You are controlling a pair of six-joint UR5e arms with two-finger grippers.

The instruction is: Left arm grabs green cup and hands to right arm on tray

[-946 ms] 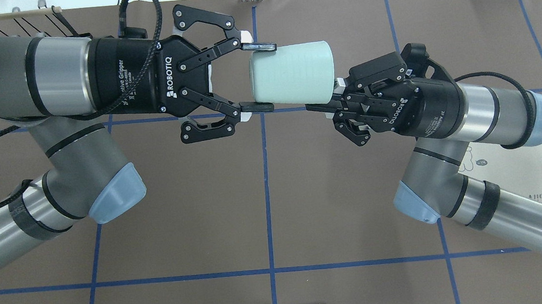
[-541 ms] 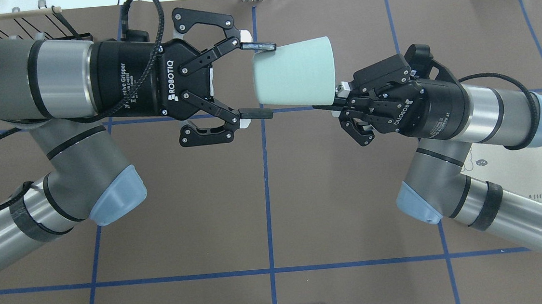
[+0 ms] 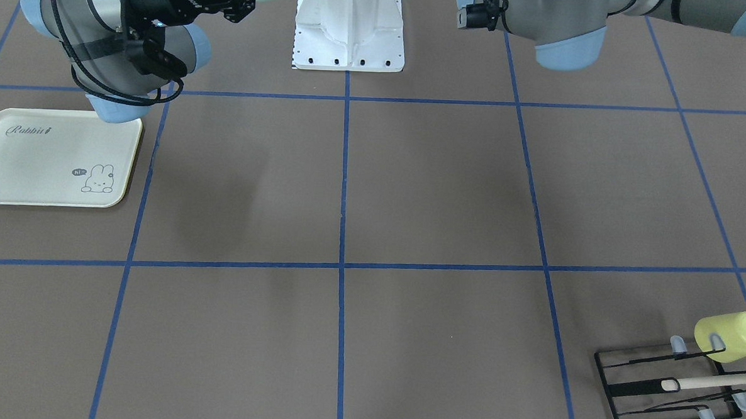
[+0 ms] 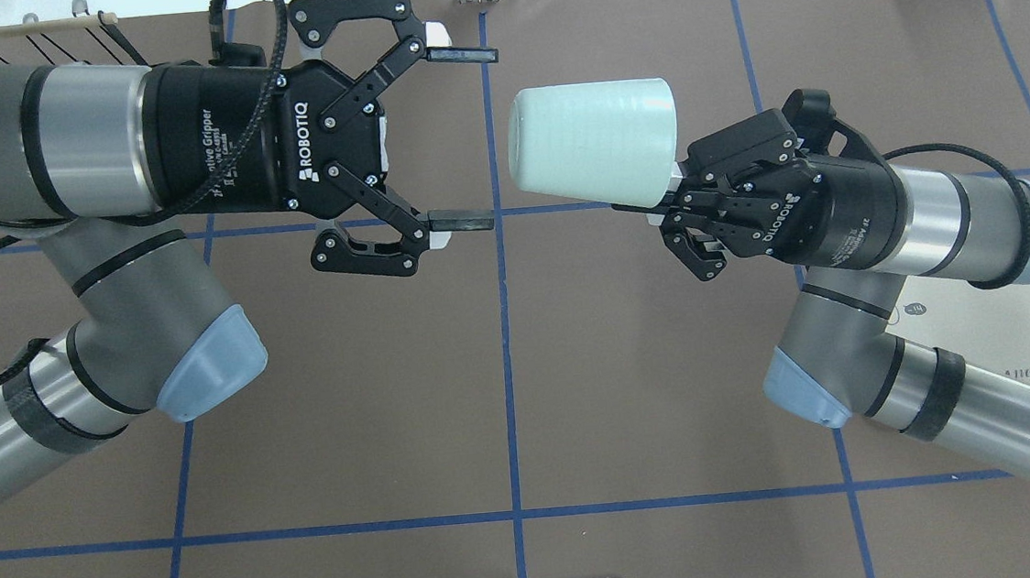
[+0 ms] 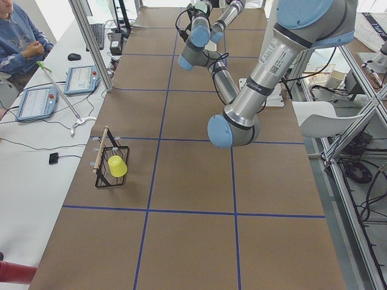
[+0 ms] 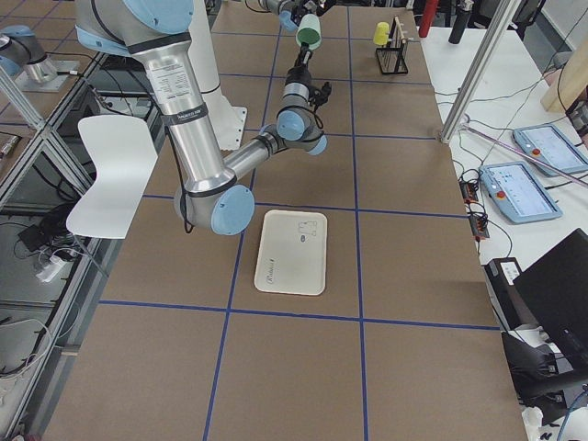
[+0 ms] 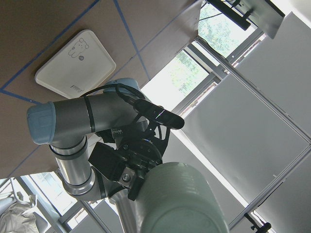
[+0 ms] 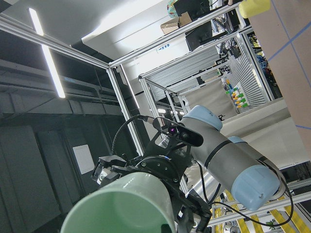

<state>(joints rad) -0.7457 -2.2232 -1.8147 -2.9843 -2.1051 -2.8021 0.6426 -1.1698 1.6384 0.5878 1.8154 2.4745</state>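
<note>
Two black two-finger claws face to face in air over brown table [image 4: 350,412]. Left claw [image 4: 463,137]: spread wide, gripping nothing, clear gap to cup. Right claw [image 4: 666,193]: clamped on wide mouth rim of pale mint-green tapered plastic tumbler [image 4: 591,145], held sideways, closed base toward left claw. Cream-white rectangular rabbit-print tray [image 4: 1023,322]: flat on table, below and behind right claw, under right arm. Yellow-green cup [image 3: 732,335] on black wire rack [image 3: 636,389]: well away from both claws, left arm's side.
</note>
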